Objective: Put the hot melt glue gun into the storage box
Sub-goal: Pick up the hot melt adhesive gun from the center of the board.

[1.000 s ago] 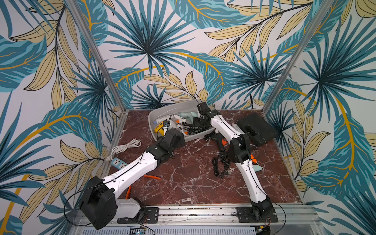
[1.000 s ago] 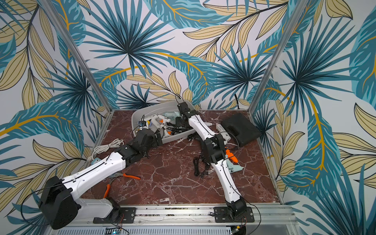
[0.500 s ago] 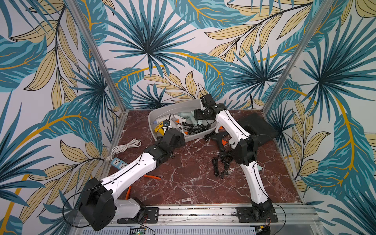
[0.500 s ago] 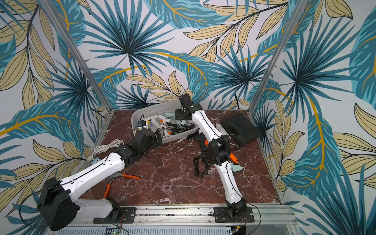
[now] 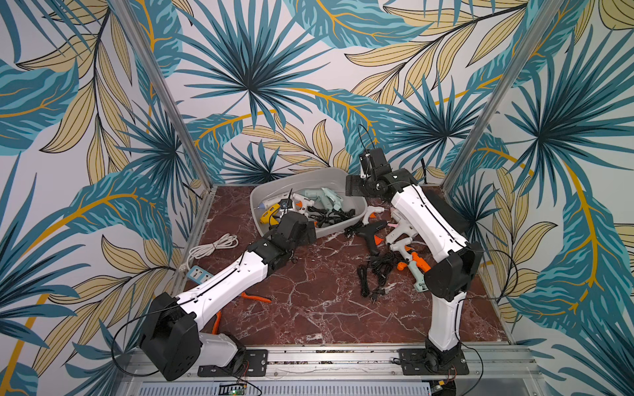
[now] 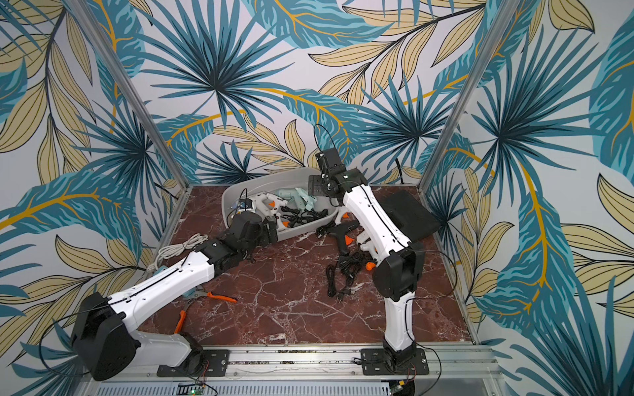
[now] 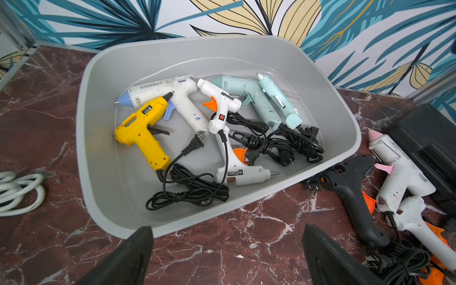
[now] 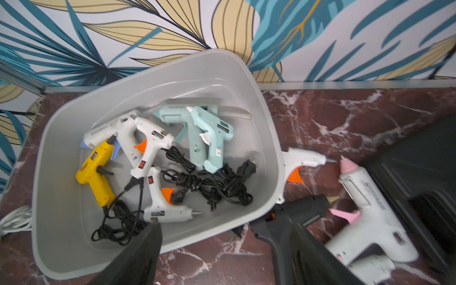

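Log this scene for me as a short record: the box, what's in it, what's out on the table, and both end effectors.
storage box: grey tub, upright, open top
inside: six glue guns, including yellow glue gun, plus tangled black cords
on table beside box: black glue gun, pink-nozzled white glue gun, a few more
left end effector: open, empty, facing box
right end effector: open, empty, raised over box rim
also on table: black case, white cable

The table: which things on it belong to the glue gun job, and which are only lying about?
Job: storage box, black glue gun, pink-trigger glue gun, yellow glue gun (already boxed).
Lying about: white cable, power strip, orange-handled pliers, black case.
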Controlling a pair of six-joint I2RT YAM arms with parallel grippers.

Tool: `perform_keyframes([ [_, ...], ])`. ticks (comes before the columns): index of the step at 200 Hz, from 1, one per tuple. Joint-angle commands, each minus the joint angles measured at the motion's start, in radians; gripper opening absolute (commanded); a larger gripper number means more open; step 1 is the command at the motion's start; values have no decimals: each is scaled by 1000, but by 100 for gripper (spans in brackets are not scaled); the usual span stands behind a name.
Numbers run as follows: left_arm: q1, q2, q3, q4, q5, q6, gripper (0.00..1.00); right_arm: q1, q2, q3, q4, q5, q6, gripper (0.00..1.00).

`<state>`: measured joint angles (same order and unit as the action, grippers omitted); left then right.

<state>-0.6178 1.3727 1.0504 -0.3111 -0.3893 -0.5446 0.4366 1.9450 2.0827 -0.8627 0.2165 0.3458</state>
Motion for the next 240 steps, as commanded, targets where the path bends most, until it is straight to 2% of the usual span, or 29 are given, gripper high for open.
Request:
perform_keyframes([
  [1,1,29,42,62,67,33,99,-12,-100,-146,-5,65,48,87],
  [29,-47,87,83,97,95,104,97,-55,-261,-374,28,67,108,88],
  [54,-113,176,178,60,113,161,97,-111,-401,-576,55,35,131,89],
  [89,-176,290,267,54,184,180,98,-238,-594,-849,56,-65,139,87],
  [129,-204,353,296,65,223,182,100,-371,-767,-1101,56,-121,108,86],
  [177,-205,352,289,75,210,176,100,-424,-778,-1239,83,-109,80,79],
  [216,-204,341,275,84,185,164,100,-435,-684,-1250,124,-124,35,66],
  [240,-203,333,267,83,161,164,100,-435,-612,-1229,136,-130,-11,64],
])
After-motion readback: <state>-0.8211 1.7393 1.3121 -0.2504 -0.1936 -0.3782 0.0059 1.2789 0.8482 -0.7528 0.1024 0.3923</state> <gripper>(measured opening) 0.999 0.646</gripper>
